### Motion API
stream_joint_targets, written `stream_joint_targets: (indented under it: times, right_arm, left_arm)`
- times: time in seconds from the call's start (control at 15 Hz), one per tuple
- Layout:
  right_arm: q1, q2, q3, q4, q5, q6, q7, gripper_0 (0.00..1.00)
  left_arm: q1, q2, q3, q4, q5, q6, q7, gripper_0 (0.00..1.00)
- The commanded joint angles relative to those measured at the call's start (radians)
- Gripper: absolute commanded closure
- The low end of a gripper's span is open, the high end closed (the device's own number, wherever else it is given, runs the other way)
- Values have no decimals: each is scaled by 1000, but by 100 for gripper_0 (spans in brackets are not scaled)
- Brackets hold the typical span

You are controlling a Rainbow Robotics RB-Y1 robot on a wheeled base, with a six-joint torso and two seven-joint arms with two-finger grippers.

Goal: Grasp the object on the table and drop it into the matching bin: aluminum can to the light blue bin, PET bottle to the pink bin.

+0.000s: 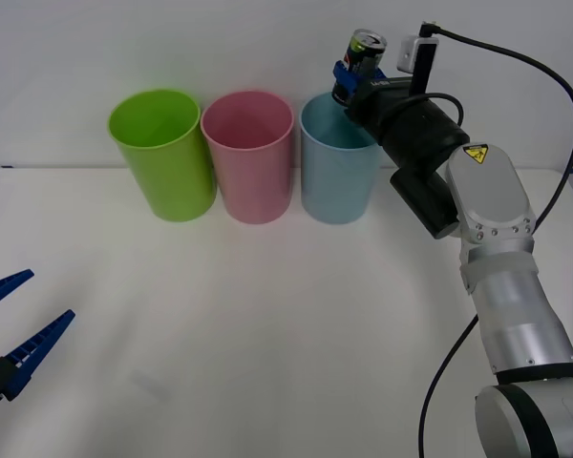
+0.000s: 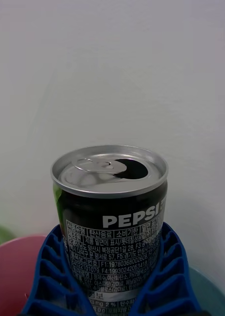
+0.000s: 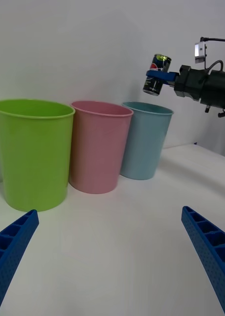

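So there are 3 bins lined up on the white table [image 3: 117,247] against the wall: a lime green bin [image 3: 32,153], the pink bin [image 3: 98,145] touching it or close to it, then the light blue bin [image 3: 144,139] right beside the pink one. Up above the blue bin's rim, the right gripper [image 3: 159,76] is clamped on the aluminum can [image 3: 157,74], holding it tilted in the air. Down low, the left gripper [image 3: 112,256] has its 2 blue fingers [image 3: 206,247] spread wide, gripping nothing.
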Motion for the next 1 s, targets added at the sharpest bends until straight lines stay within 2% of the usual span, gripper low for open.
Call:
stream_joint_targets:
  times: [0.07, 0.13, 0.73, 1.0]
  right_arm:
    - [0, 0, 0, 0, -1, 1, 7, 10]
    - [0, 0, -1, 0, -1, 1, 9, 0]
    - [21, -2, -33, -3, -1, -8, 30, 0]
    - [98, -9, -33, -80, -1, -12, 30, 0]
  left_arm:
    - [0, 0, 0, 0, 0, 0, 0, 0]
    - [0, 0, 0, 0, 0, 0, 0, 0]
    - [0, 0, 0, 0, 0, 0, 0, 0]
    - [0, 0, 0, 0, 0, 0, 0, 0]
